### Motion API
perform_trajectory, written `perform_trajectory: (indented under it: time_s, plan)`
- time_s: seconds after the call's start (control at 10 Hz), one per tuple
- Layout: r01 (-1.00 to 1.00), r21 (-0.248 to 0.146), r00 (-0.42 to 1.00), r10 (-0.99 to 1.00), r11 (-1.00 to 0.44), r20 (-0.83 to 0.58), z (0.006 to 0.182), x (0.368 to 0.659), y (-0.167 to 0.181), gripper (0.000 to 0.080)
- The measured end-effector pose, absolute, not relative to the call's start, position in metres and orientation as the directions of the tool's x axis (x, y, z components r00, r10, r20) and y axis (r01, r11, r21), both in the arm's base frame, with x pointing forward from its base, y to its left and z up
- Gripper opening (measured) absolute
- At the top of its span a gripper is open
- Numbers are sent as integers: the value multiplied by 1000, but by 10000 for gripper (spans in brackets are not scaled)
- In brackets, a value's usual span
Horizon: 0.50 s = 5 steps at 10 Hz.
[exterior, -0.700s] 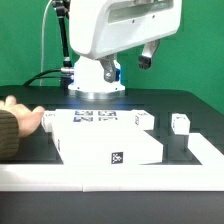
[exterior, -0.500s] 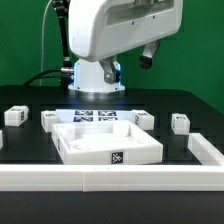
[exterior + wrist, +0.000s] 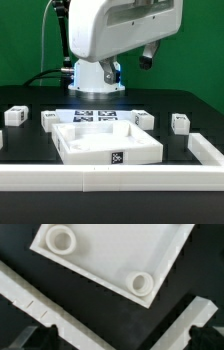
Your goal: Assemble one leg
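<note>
Robot arm, white and bulky, rises from a round base at the back of a black tabletop and bends forward high above the parts, its upper body filling the top of the exterior view and touching nothing. A large flat white panel lies in the middle of the tabletop, with the marker board just behind it. Four small white blocks with black-and-white tags lie on their sides around it: the far left leg well apart on the exterior view's left, the inner left leg just beside the panel's back left corner, the inner right leg by its back right corner, and the far right leg a little apart on the exterior view's right. A white rail edges the front. In the wrist view, the end effector looks down on the panel's corner and two round sockets; its blurred dark fingers sit wide apart, spread and holding nothing.
</note>
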<state>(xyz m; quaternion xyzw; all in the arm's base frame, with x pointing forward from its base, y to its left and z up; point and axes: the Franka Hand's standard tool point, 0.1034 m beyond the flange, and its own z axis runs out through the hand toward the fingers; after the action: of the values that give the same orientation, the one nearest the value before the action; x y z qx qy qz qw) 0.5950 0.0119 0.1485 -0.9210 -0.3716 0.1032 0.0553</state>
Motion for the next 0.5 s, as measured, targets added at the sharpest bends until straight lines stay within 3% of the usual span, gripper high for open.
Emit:
perform_trajectory:
  time_s: [0.3, 0.5]
  plan:
    - [800, -168, 571, 817, -577, -85, 133, 585, 3, 650]
    - [907, -165, 386, 921, -388, -47, 113, 576, -3, 650]
